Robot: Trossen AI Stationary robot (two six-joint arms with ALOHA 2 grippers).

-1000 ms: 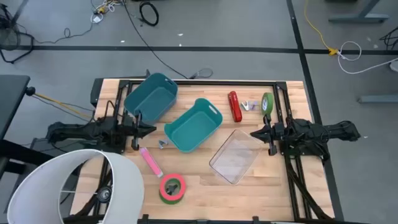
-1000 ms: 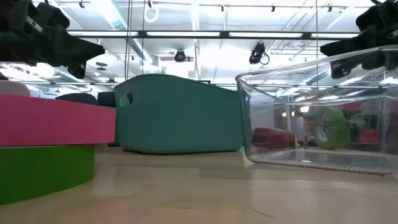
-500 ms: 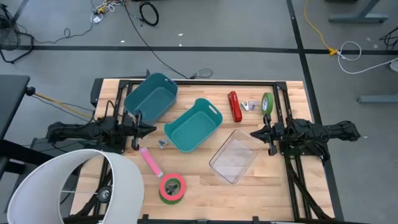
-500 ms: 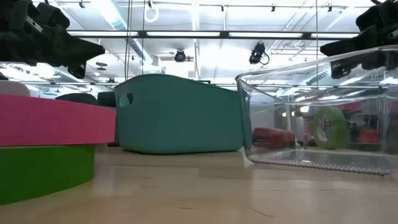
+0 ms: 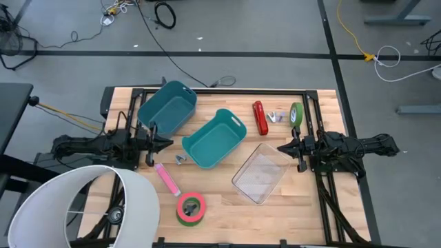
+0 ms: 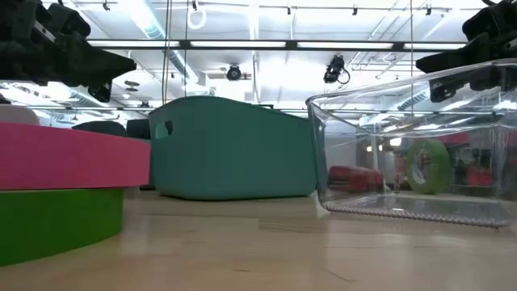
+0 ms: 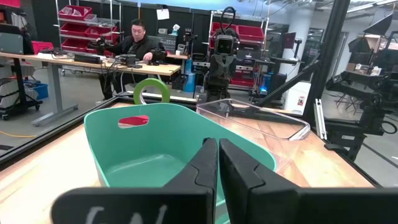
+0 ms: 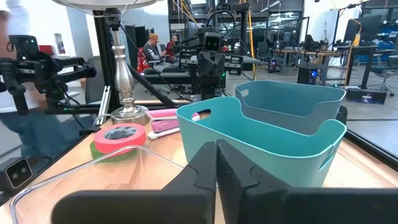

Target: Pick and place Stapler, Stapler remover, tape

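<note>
On the counter [image 5: 296, 200], I see both arms parked at opposite edges: left hand [image 5: 169, 142] and right hand [image 5: 280, 147] pressed together, empty. Red stapler [image 5: 260, 118], remover [image 5: 278, 116] and green tape [image 5: 296, 115] lie grouped near my right arm, probably the easier reach.

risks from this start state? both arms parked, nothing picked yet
1. The green tape stands on edge near the table's right rim; a nudge could roll it off.
2. The small stapler remover sits tight between the red stapler and that tape, so the right gripper may bump a neighbour.
3. The clear bin may be hard to see when placing.
</note>
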